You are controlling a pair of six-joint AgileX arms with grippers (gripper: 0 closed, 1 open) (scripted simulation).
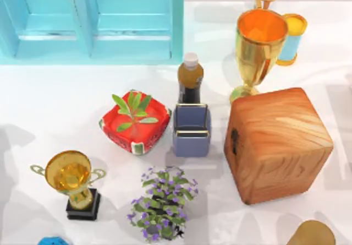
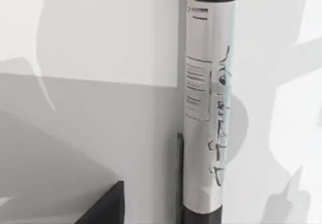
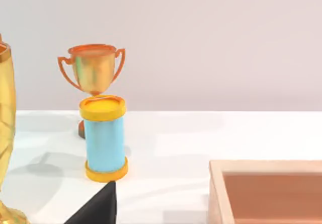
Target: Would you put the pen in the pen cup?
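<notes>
The pen (image 2: 209,108) is a thick barrel with a white printed label and black ends. In the left wrist view it lies close up on the white surface. A dark piece of my left gripper (image 2: 105,206) sits at that view's edge, apart from the pen. A thin dark strip (image 2: 178,178) runs along the barrel. The pen cup (image 1: 191,129), small, square and slate-blue with a metallic rim, stands upright mid-table in the top view, just in front of a brown bottle (image 1: 190,79). A dark piece of my right gripper (image 3: 98,206) shows in the right wrist view, facing the table's far right corner.
A red plant pot (image 1: 135,121) sits left of the cup, a large wooden box (image 1: 278,143) right of it, and a purple-flowered plant (image 1: 162,203) in front. A tall gold goblet (image 1: 257,44), a blue-and-yellow cylinder (image 3: 104,138), trophies (image 1: 74,181) and a blue cabinet (image 1: 93,19) ring the area.
</notes>
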